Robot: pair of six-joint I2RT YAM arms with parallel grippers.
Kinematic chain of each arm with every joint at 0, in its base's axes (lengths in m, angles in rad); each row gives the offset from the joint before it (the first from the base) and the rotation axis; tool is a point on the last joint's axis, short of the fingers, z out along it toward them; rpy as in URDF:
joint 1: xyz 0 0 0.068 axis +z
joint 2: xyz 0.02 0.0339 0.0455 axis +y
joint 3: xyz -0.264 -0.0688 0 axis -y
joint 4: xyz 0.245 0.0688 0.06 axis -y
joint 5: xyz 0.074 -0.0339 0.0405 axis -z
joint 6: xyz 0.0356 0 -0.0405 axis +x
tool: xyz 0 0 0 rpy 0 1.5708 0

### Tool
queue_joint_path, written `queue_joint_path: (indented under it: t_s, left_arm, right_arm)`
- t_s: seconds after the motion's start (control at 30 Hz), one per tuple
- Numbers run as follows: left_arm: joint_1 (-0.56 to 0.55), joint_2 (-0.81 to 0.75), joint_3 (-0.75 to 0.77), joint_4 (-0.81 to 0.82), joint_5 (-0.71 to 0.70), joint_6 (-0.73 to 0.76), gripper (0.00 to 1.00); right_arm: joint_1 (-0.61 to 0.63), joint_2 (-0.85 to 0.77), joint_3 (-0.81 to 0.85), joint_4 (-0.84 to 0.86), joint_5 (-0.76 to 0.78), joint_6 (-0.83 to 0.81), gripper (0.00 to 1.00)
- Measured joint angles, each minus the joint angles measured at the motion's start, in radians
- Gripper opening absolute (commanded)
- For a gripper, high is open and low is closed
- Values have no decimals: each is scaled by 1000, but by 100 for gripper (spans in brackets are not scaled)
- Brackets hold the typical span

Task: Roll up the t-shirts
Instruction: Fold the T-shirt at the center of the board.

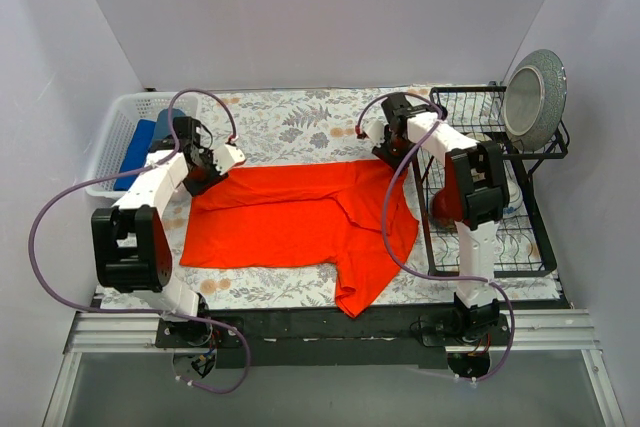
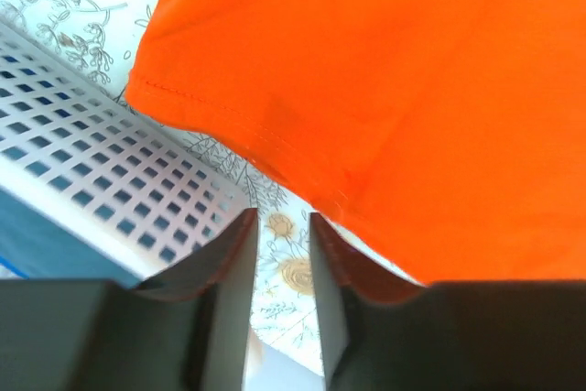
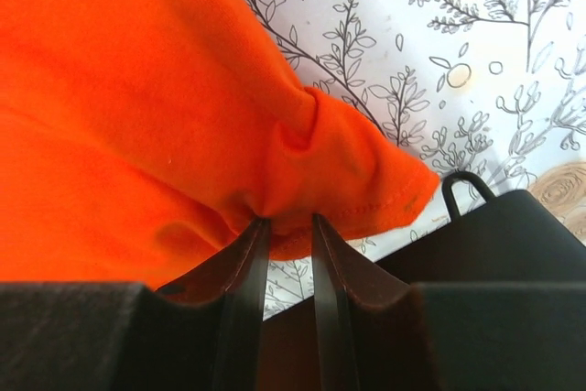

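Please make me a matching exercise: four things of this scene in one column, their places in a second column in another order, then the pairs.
1 orange t-shirt
2 white basket
3 grey plate
4 blue cloth

A far left of the table
B on edge in the wire rack
C inside the basket
D spread over the table's middle

Pairs: 1-D, 2-A, 3-B, 4-C

Plain pale walls (image 1: 300,17) stand on three sides. The table (image 1: 300,112) is white with grey leaves and little flowers drawn on it. The light is bright and soft.
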Motion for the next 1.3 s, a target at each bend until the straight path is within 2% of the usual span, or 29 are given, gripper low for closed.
queue_joint_path:
  t_s: [0.1, 0.2, 0.53, 0.63, 0.67, 0.83, 1.0, 1.3]
  left_arm:
    - [0, -61, 0, -47, 37, 40, 41]
    - [-2, -75, -3, -62, 58, 63, 42]
    - [-16, 26, -95, -42, 10, 154, 35]
    - [-16, 31, -120, -26, -21, 198, 27]
    - [-16, 31, -128, -15, -33, 210, 19]
    - [-16, 31, -165, 36, -92, 274, 0]
    - [-17, -40, -272, 106, -139, 407, 0]
    - [-17, -154, -279, 110, -164, 545, 0]
  right_arm:
    - [-3, -14, 0, -6, -10, 11, 33]
    - [-5, -23, 0, -18, -17, 26, 33]
    - [-6, -24, 14, -31, -40, 54, 33]
    - [-5, -23, 19, -32, -42, 58, 33]
    - [-5, -23, 21, -32, -42, 60, 33]
    - [-5, -23, 23, -32, -42, 63, 33]
    - [-5, -23, 23, -32, -41, 62, 33]
    - [-5, -21, 13, -32, -41, 58, 32]
